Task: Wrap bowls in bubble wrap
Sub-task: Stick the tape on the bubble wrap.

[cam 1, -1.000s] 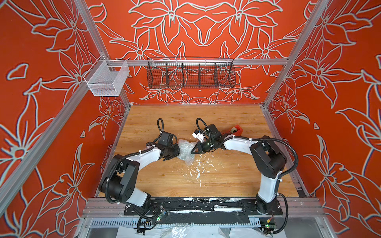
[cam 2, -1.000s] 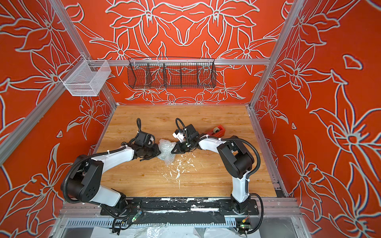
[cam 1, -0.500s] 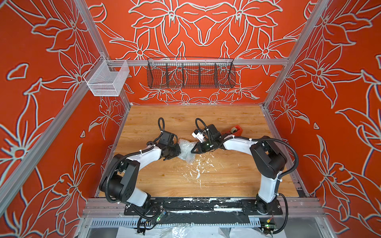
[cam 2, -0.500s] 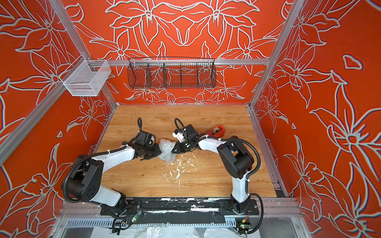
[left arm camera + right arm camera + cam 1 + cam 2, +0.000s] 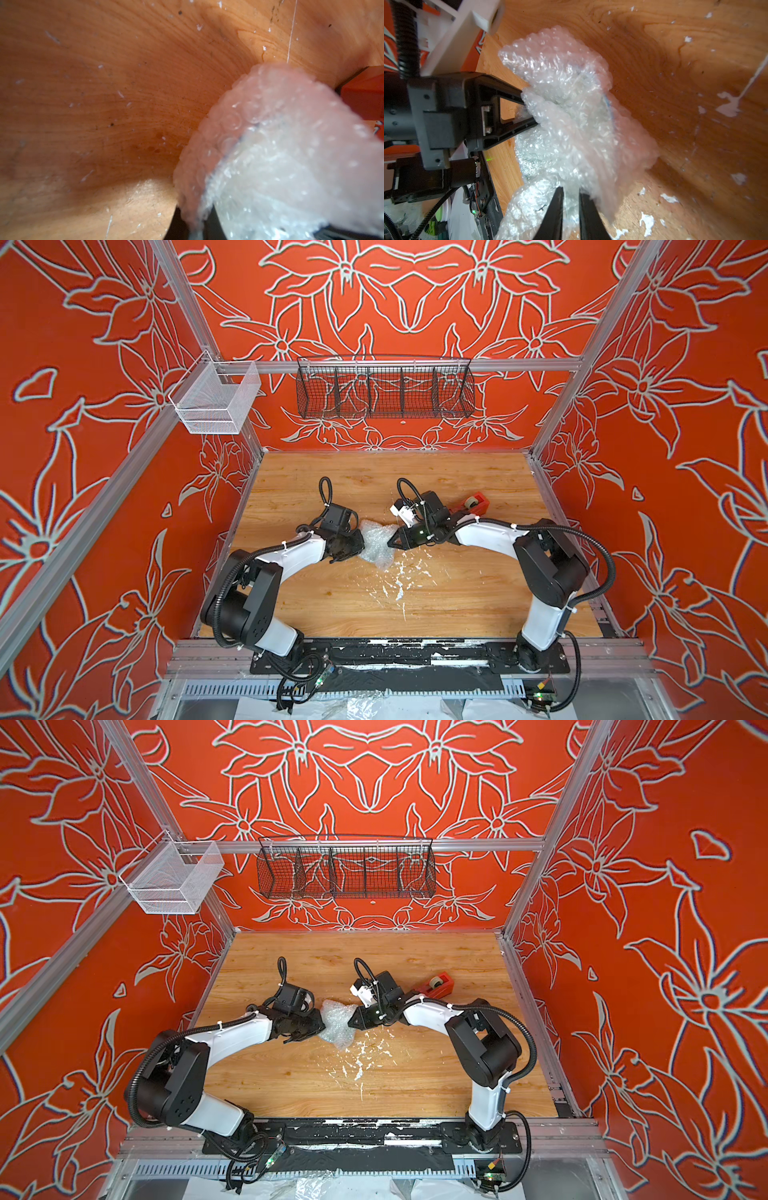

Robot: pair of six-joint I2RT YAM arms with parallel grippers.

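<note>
The bubble wrap [image 5: 376,545] [image 5: 336,1021] lies bunched into a lumpy bundle mid-table, between both arms. The bowl is almost wholly hidden inside it; only a thin blue arc of the bowl's rim [image 5: 609,106] shows through the plastic. My left gripper [image 5: 359,543] [image 5: 195,226] is shut on a fold of the wrap at the bundle's left side, and its black fingers [image 5: 517,94] sink into the plastic. My right gripper [image 5: 392,537] [image 5: 570,192] is at the bundle's right side, its jaws a narrow gap apart with wrap [image 5: 571,128] showing between and beyond them.
A red tape dispenser [image 5: 473,504] [image 5: 438,984] [image 5: 365,95] sits just behind my right wrist. White flecks [image 5: 399,576] litter the wooden table in front of the bundle. A black wire basket [image 5: 384,391] and a white mesh basket [image 5: 214,404] hang high on the walls.
Both arms and the bundle stay almost where they were. The right gripper's jaws have eased apart a little.
</note>
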